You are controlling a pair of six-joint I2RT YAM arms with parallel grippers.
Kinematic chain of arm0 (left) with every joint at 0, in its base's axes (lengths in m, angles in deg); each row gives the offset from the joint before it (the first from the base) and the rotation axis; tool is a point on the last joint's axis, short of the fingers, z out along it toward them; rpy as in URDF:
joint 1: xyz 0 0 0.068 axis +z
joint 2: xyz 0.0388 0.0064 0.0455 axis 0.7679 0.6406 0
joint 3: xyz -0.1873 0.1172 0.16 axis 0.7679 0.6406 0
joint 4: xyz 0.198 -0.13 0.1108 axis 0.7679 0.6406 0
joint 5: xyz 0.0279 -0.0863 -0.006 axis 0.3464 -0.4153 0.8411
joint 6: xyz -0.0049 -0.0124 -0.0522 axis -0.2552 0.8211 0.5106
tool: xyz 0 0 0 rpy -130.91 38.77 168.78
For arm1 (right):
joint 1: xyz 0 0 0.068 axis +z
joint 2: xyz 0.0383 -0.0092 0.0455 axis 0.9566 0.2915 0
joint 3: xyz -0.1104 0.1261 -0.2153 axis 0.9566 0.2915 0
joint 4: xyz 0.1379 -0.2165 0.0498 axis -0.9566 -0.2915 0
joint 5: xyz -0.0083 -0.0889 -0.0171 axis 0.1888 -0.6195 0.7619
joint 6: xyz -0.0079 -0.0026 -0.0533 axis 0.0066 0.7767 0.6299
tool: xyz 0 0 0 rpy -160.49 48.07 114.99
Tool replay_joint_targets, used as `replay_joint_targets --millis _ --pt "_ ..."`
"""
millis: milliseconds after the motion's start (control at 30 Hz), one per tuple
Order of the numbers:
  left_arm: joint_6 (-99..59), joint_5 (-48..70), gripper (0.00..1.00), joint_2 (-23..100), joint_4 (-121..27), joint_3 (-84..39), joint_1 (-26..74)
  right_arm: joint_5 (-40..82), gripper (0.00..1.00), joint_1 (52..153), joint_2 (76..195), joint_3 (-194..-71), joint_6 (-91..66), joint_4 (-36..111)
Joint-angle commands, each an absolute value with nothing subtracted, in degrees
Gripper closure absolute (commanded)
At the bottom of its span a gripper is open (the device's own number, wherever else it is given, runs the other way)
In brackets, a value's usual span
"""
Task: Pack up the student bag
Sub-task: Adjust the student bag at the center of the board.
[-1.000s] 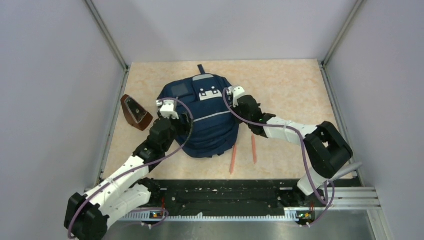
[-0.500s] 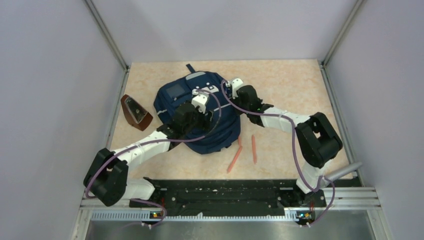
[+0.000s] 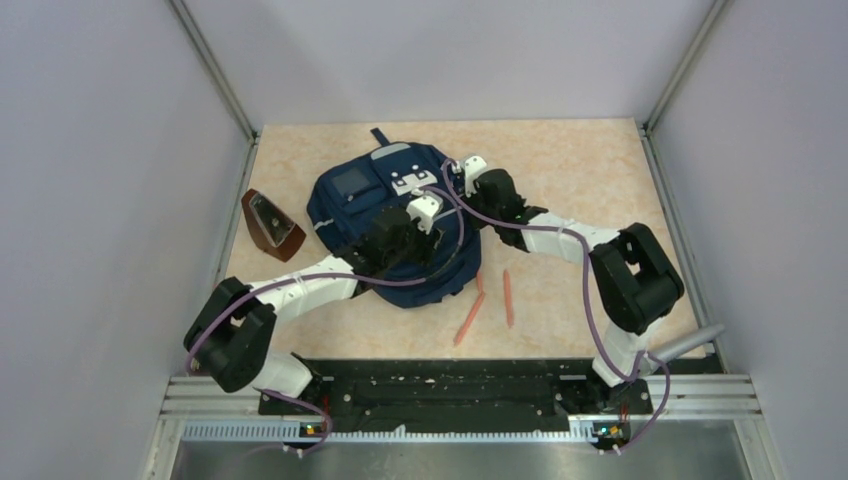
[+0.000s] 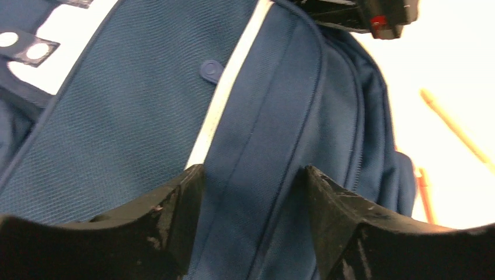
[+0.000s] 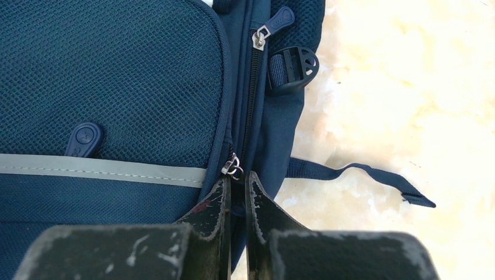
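The left gripper swung from the 9 o'clock edge of the large navy blue fabric student bag onto its front, jaws spread, while the right gripper stayed pressed together at the 3 o'clock metal zip slider, so the mid-table bag seemingly awaited opening.

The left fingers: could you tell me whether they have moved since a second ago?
Yes. The left fingers swung right, away from the brown case, and are now open over the bag.

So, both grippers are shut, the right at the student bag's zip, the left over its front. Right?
No: the left gripper is open over the student bag, as the left wrist view shows. The right gripper is shut at the zip.
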State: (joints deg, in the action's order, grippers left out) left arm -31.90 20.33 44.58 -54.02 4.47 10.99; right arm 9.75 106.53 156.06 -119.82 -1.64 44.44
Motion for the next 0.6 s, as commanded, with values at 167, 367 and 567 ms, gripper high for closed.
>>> replay_joint_targets --millis 167,367,567 --pt "-32.57 29.83 0.77 47.03 -55.84 1.36 10.71 9.90 1.00 105.75 153.07 -119.22 -2.26 47.66" --pt "-31.54 31.14 1.00 47.66 -56.12 1.05 10.61 10.46 1.00 105.75 148.09 -115.60 -3.09 47.92" --pt "-27.43 33.15 1.00 47.67 -56.45 0.65 10.54 10.12 1.00 105.75 143.46 -112.97 -3.61 47.28"
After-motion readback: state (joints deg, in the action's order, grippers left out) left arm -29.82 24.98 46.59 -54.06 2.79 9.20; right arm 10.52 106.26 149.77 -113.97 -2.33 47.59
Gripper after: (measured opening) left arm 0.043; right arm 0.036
